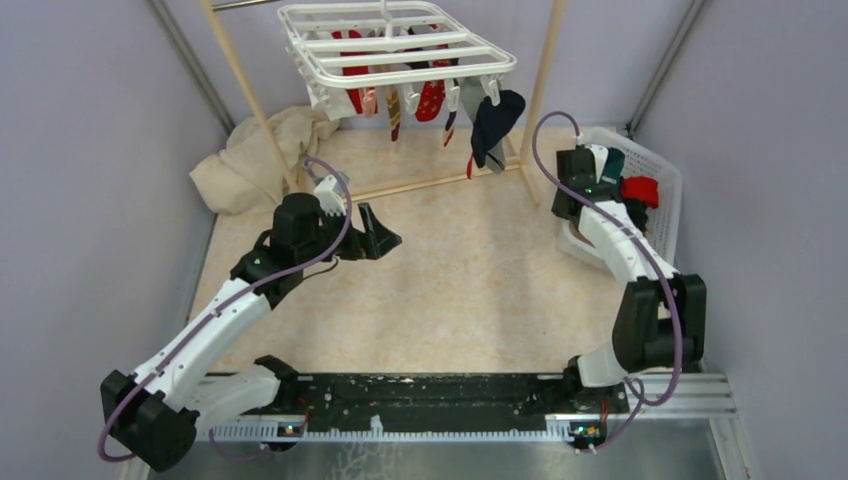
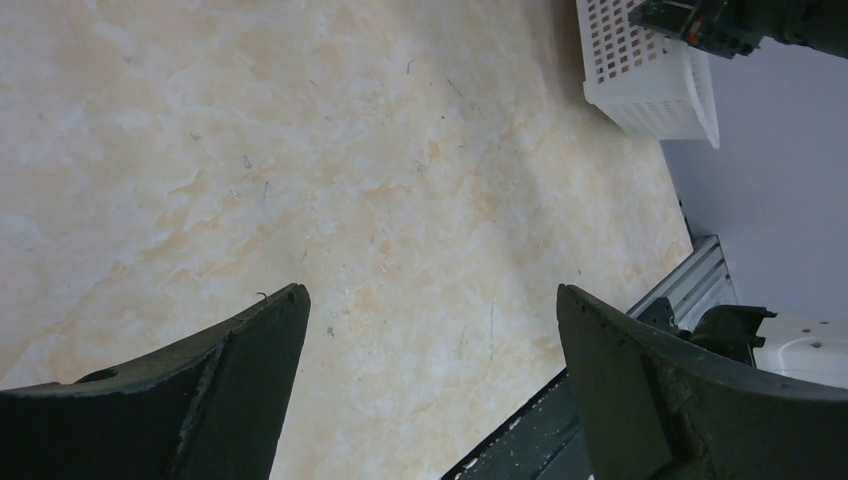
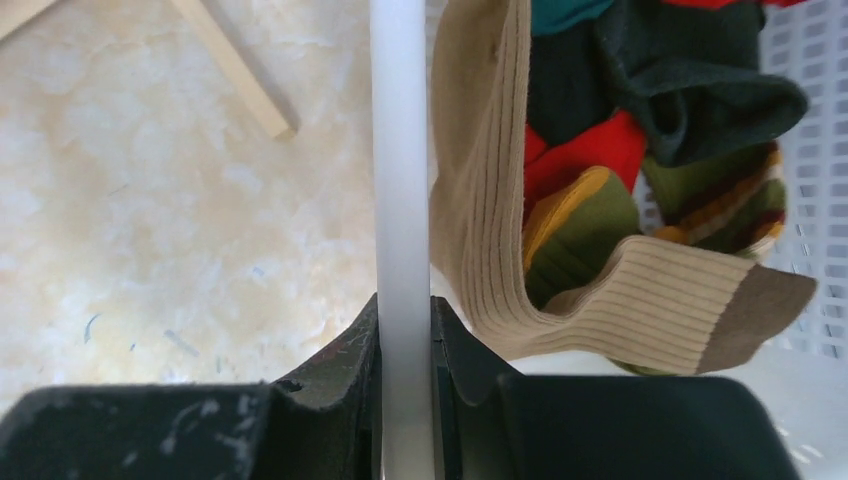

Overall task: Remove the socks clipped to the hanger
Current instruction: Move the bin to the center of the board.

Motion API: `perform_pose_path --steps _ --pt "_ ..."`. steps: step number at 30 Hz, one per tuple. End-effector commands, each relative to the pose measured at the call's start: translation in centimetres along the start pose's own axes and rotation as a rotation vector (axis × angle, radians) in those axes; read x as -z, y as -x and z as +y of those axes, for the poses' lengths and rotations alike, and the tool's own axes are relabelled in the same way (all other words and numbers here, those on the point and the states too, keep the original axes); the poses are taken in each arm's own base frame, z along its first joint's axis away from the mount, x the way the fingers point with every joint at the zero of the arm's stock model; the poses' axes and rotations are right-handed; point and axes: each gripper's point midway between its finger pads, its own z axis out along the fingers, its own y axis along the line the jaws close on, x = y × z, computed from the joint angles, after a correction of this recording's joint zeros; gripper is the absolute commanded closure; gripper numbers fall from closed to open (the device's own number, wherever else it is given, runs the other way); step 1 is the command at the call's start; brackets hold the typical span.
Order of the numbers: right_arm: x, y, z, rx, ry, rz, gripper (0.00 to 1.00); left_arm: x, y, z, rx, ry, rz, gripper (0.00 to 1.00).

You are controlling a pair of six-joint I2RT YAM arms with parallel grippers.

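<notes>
Right fingers clamp the basket rim beside a draped beige sock; left fingers gape empty. Best to let go without snagging that sock.

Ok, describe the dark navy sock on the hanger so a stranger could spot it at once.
Look at the white hanger at the back of the table, between the wooden poles. At its right corner hangs the dark navy sock. It is the bulkiest and darkest piece, farthest right of the red and patterned socks.
</notes>
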Motion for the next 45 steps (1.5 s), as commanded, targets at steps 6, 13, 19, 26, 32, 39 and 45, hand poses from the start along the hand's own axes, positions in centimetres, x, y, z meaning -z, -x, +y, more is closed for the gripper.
perform_pose_path --steps 6,13,19,26,32,39,45 --pt "9.9 -1.2 2.3 0.038 0.094 -0.117 1.0 1.6 0.0 -0.4 0.012 -0.004 -0.022 0.01" --pt "13.8 -4.4 4.2 0.122 0.157 -0.125 1.0 2.0 -0.6 -0.3 0.033 -0.005 -0.022 0.01" --pt "15.5 -7.5 6.1 0.197 0.189 -0.114 1.0 2.2 -0.8 -0.1 0.039 -0.001 -0.024 0.01" --pt "18.7 -10.8 9.7 0.288 0.244 -0.118 1.0 2.5 -0.9 -0.1 0.038 0.0 -0.023 0.01" --pt "21.0 -13.4 13.3 0.337 0.325 -0.116 1.0 2.8 -0.9 0.0 0.038 0.009 -0.03 0.01" --pt "22.1 -14.6 17.8 0.403 0.388 -0.13 1.0 2.9 -1.1 0.2 0.045 0.013 -0.03 0.01" --pt "22.7 -13.3 20.7 0.437 0.423 -0.187 1.0 2.9 -1.2 0.3 0.042 0.019 -0.033 0.01"
